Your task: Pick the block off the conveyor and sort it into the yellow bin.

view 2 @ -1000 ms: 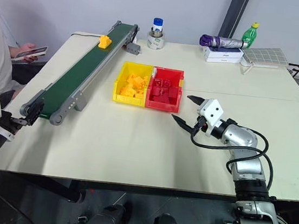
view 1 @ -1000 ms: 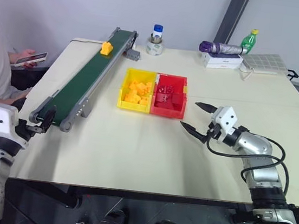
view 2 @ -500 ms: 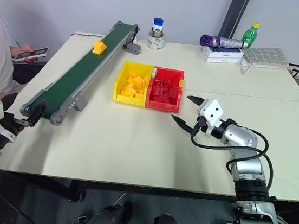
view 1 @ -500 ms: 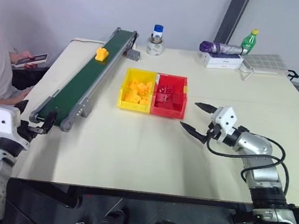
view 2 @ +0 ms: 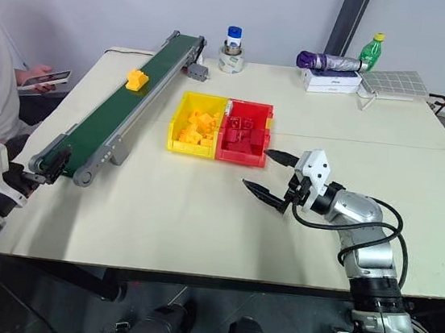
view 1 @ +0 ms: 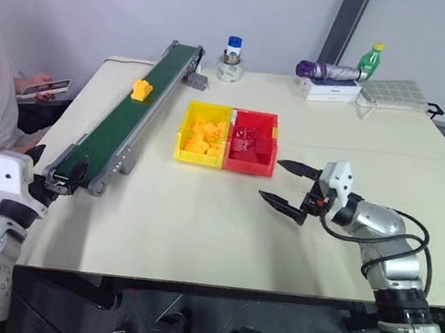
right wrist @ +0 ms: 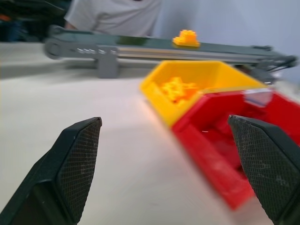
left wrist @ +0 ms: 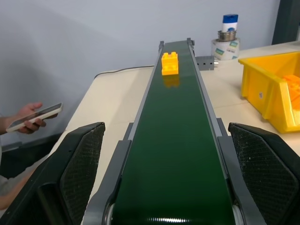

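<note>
The yellow-orange block [view 1: 141,90] rides on the dark green conveyor [view 1: 118,125], in its far half. My left gripper [view 1: 51,171] waits open at the belt's near end, and the left wrist view looks up the belt [left wrist: 178,140] at the block [left wrist: 169,63] between its fingers. The yellow bin [view 1: 199,159] stands right of the conveyor and holds several yellow bricks. My right gripper [view 1: 270,179] hovers open and empty over the table just in front of the bins, pointing left toward them; its wrist view shows the yellow bin [right wrist: 197,70] and the block [right wrist: 186,38] beyond.
A red bin [view 1: 248,168] with red bricks adjoins the yellow bin's right side. At the table's far edge stand a bottle [view 1: 233,50], a folded umbrella [view 1: 328,70] on a box, a green bottle [view 1: 370,60] and a grid tray [view 1: 394,92]. A person holding a phone [view 1: 44,86] sits at the left.
The block has travelled down the belt toward my left gripper. My right gripper has drawn back and left while rolling its wrist. The left gripper has stayed put.
</note>
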`<state>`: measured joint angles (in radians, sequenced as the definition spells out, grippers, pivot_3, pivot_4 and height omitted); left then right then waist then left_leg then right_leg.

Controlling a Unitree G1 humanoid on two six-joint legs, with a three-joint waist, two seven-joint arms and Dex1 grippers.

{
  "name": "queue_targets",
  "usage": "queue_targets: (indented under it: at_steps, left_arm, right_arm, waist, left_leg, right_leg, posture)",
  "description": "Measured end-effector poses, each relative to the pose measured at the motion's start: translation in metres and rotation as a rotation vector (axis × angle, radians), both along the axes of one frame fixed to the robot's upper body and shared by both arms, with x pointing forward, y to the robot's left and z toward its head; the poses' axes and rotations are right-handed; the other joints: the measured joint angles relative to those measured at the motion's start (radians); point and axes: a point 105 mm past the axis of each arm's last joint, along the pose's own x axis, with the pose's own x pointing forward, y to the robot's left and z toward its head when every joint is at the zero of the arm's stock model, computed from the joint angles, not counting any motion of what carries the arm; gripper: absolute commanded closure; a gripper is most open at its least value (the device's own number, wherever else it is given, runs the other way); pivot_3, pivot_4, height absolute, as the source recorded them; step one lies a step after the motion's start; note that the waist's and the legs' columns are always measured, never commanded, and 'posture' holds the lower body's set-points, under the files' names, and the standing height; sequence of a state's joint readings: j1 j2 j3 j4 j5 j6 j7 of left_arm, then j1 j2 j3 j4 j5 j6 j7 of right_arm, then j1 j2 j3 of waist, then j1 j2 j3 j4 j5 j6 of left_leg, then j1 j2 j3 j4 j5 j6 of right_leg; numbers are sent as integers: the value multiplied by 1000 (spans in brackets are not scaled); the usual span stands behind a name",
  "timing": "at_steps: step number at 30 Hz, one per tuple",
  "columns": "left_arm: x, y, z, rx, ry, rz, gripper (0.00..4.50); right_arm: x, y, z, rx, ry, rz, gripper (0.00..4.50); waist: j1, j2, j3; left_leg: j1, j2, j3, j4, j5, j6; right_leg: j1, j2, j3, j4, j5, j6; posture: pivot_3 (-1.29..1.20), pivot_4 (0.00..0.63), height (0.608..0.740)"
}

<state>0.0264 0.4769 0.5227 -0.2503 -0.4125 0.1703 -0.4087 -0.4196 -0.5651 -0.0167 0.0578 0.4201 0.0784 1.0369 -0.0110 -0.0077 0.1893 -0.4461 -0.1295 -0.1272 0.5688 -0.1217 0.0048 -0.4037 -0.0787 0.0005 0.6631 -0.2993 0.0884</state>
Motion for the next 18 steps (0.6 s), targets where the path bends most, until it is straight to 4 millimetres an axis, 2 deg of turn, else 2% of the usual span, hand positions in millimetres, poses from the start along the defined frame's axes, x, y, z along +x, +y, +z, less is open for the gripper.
queue_targets:
  at_steps: [8,13,18]
  left_arm:
    - [1,0,0,-1,0,-1,48]
    - [9,0,5,5,4,-5,48]
    - [34,0,14,-20,53,-24,48]
  right_arm:
    - [-3,0,-5,-14,23,5,0]
    - [-1,-1,-4,-27,-1,-15,0]
    - [1,-1,-3,-38,-14,-25,0]
  waist:
    - [0,0,0]
    - [1,0,0]
    - [1,0,0]
  left_leg:
    - [0,0,0,0,0,0]
    - [-1,0,0,0,0,0]
    - [0,0,0,0,0,0]
  right_leg:
    - [0,0,0,0,0,0]
    - [0,0,0,-1,0,0]
    - [-1,0,0,0,0,0]
  posture:
    - [0,150,740]
    - [0,150,740]
    - [0,150,740]
